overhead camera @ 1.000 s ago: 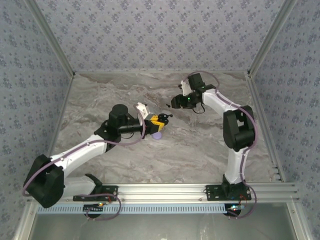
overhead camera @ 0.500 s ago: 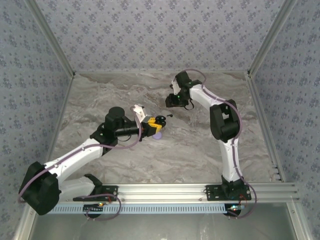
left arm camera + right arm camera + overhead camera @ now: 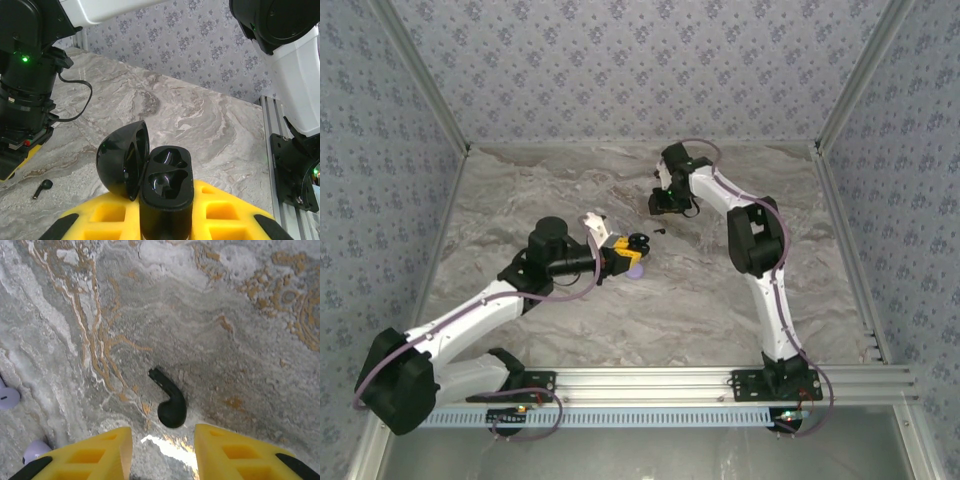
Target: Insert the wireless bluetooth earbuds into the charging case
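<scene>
The charging case (image 3: 167, 175) looks black here, not lavender. It stands upright between the yellow fingers of my left gripper (image 3: 165, 220), which is shut on it. Its lid (image 3: 122, 160) is swung open to the left and both sockets are empty. In the top view the left gripper (image 3: 630, 245) holds the case mid-table. One tiny black earbud (image 3: 170, 400) lies on the marble, just ahead of my open right gripper (image 3: 162, 440) and centred on its gap. The same earbud (image 3: 42, 186) lies by the right arm, and in the top view the earbud (image 3: 661, 231) is below the right gripper (image 3: 663, 203). A second earbud is hidden.
A pale lavender round piece (image 3: 633, 270) lies on the table just under the left gripper. Two small lavender bits (image 3: 7, 397) sit at the left edge of the right wrist view. The right arm's black wrist (image 3: 25, 85) and cable hang close to the left of the case.
The right gripper has swung left and lowered over the earbud on the table. The left gripper, still holding the open case, has shifted slightly left.
</scene>
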### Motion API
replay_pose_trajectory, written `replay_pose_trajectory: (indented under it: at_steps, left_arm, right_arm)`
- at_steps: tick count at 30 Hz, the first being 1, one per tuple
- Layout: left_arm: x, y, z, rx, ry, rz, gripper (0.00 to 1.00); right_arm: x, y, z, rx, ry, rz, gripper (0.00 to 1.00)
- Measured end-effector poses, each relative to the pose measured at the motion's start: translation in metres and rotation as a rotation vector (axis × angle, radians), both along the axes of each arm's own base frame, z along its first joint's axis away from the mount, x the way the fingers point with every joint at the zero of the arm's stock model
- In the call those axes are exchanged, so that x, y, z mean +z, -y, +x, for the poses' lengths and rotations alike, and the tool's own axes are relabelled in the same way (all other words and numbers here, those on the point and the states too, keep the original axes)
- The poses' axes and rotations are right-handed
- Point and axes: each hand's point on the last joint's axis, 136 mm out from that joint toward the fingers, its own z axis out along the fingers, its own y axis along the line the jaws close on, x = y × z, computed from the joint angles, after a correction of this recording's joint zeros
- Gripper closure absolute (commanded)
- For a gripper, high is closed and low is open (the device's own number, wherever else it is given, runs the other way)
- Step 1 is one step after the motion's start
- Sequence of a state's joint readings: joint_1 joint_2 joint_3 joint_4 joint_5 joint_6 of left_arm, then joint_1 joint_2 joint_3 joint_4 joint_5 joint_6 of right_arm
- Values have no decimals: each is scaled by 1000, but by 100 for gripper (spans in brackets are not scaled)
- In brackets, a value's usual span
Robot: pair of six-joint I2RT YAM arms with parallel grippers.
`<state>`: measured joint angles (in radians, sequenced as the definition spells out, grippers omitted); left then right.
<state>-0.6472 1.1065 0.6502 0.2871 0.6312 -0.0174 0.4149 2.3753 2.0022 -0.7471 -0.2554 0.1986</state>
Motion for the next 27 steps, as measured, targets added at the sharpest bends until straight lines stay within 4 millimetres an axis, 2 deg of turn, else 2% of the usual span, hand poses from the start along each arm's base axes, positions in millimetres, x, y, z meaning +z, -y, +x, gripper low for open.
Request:
replay_pose_trajectory:
  at_steps: [5,13,21,27]
  left_arm:
    - [-3,-1,0,3,-7,3,85]
    - [-4,-3,-1,15,-3,4,85]
    - [-3,-4,-1,19,0,3,85]
    - [-4,-6,-2,27,4,2,85]
  right_arm:
    - [-9,2,3,-6,-13,-27,63]
    - [-11,2,6,-11,-10,-56,68]
    - [-13,4,10,-30,-15,-73,77]
    - [-12,6,9,-34,-7,-77,79]
